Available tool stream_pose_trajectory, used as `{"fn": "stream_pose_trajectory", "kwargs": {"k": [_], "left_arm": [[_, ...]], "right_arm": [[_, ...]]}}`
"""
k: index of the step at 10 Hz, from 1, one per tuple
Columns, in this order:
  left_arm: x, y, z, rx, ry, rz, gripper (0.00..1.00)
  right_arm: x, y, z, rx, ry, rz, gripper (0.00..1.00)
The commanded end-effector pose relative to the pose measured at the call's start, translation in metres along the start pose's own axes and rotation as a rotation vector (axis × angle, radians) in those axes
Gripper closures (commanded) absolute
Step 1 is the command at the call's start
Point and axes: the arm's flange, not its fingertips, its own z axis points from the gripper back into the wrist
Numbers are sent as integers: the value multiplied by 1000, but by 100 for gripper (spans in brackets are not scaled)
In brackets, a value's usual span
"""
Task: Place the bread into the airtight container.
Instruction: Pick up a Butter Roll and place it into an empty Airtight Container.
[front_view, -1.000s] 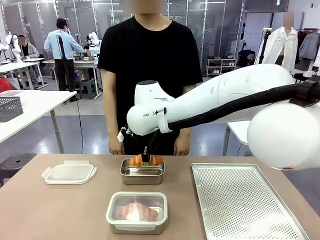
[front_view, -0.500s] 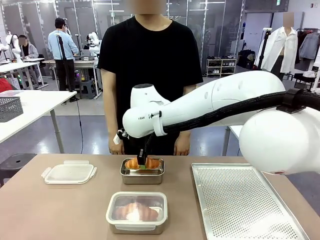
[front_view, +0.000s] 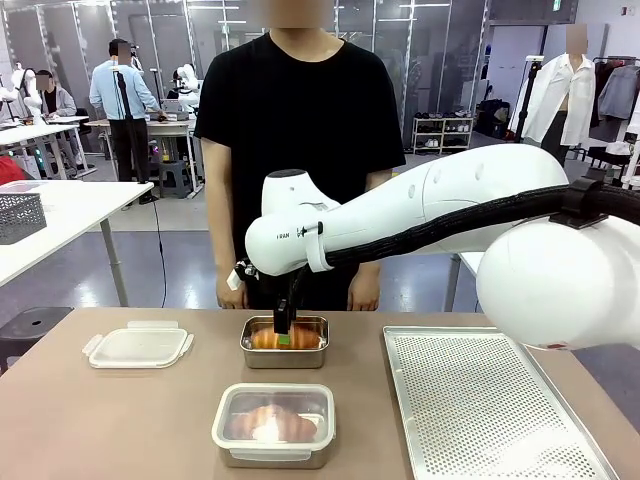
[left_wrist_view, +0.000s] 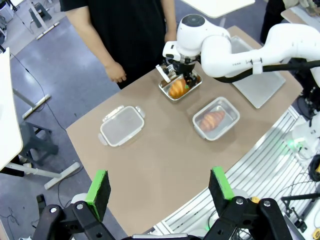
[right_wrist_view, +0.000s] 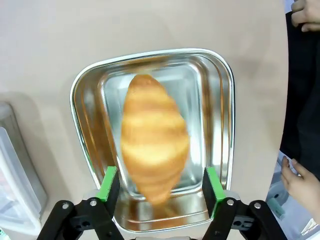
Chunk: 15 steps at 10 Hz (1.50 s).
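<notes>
The bread (right_wrist_view: 154, 145) lies in the shiny metal container (right_wrist_view: 224, 115) near the far edge of the bench (front_view: 120, 420), in the middle, just in front of the person (front_view: 300, 130). The right fingers (right_wrist_view: 161, 184) hang above it, spread wide on both sides and not gripping it. The left fingers (left_wrist_view: 159, 186) are wide too, holding nothing, high over the near edge, with a closed container (front_view: 273, 425) and a lid (front_view: 138, 345) also on the bench.

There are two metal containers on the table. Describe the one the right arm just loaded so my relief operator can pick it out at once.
Start at the person in the black shirt at the table's far side; the open steel container sits right before them, beneath the right gripper. It holds a croissant and has no lid, unlike the lidded container nearer the robot.
</notes>
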Motion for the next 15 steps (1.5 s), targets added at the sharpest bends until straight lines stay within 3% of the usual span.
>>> {"fn": "stream_pose_trajectory", "kwargs": {"k": [1,2,3,15], "left_arm": [[1,-1,1,-6,-3,-6,0],[1,-1,1,-6,-3,-6,0],[1,-1,1,-6,-3,-6,0],[1,-1,1,-6,-3,-6,0]], "right_arm": [[4,-5,5,22,-13,-29,0],[2,-6,6,31,-22,-25,0],[0,-7,8,41,-25,-10,7],[-1,-2,3,2,-9,-8,7]]}}
